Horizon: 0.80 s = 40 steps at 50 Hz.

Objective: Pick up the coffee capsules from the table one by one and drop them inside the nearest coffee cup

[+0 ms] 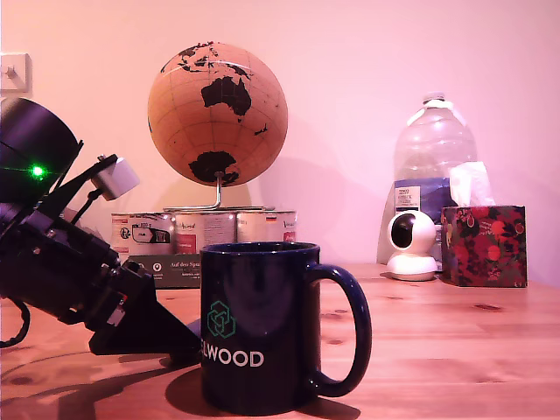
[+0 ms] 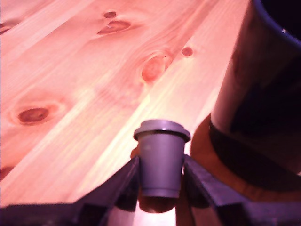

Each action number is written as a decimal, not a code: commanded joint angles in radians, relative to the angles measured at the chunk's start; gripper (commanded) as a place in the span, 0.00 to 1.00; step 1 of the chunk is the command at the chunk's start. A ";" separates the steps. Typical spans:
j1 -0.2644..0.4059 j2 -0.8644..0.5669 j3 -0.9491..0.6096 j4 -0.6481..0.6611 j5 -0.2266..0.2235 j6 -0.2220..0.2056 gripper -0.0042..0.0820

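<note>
Coffee capsule gripped upright by the claw.
Lower centre of the wrist frame, above the table; coffee cup at right.

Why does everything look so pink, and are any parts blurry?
Exterior view: a warm pinkish cast tints the wall and table; the mug is sharp, with a soft shadow at its base. Wrist view: same cast, the capsule is fairly sharp between the gripper fingers, the near mug soft.

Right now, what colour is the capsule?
Dull grey capsule, plain, no pattern; best in the wrist view.
</note>
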 commanded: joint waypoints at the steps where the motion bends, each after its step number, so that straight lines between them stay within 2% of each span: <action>1: -0.004 0.011 -0.001 -0.011 0.004 0.005 0.23; 5: -0.004 0.011 -0.001 -0.014 0.004 0.005 0.19; 13: -0.003 0.008 -0.001 -0.037 0.003 0.003 0.19; 17: -0.003 -0.008 -0.001 -0.053 0.003 -0.014 0.19; 31: 0.008 -0.155 -0.001 -0.180 -0.016 -0.014 0.19; 40: 0.009 -0.281 -0.001 -0.283 -0.056 -0.014 0.19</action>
